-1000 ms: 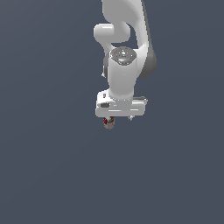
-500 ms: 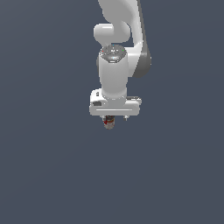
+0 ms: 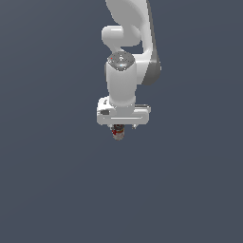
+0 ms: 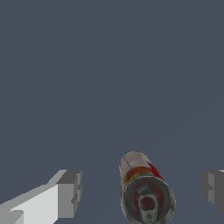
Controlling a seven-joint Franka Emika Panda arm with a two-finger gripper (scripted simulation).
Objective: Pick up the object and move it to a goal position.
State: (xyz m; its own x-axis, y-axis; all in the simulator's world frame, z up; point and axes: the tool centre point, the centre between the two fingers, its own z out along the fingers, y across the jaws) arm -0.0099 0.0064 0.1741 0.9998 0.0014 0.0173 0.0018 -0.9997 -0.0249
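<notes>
The white, block-shaped end effector [image 3: 121, 127] of the white robot arm [image 3: 127, 57] pointed straight down over a plain dark grey-blue surface [image 3: 52, 180]. The small cylindrical tin can with a red-and-white label and silver metal top [image 4: 144, 190] showed just beneath it in the exterior view, partly hidden by the white body. In the wrist view the grey fingertips [image 4: 70, 194] stood spread wide, one on each side of the can, with clear gaps and no contact. The can sat between them, nearer one finger, its silver top facing the camera.
</notes>
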